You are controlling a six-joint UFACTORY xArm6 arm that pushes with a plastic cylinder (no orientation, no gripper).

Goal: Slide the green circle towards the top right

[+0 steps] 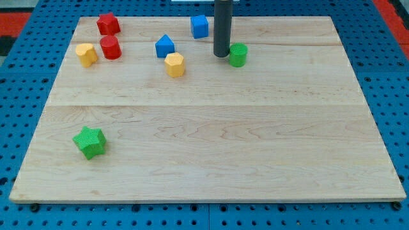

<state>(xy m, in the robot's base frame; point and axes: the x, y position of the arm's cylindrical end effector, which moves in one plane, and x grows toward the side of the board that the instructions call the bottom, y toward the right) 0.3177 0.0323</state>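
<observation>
The green circle (pixel 238 55) stands on the wooden board (pixel 211 147) in its upper middle part. My tip (pixel 221 55) is right beside it on its left, close to touching. The dark rod rises from there straight out of the view's top.
A blue cube (pixel 199 26) is at the rod's upper left. A blue block with a pointed top (pixel 165 46) and a yellow block (pixel 174 64) lie further left. A red star (pixel 108 24), a red cylinder (pixel 110 47) and a yellow block (pixel 86 54) sit at the upper left. A green star (pixel 89 142) is at the lower left.
</observation>
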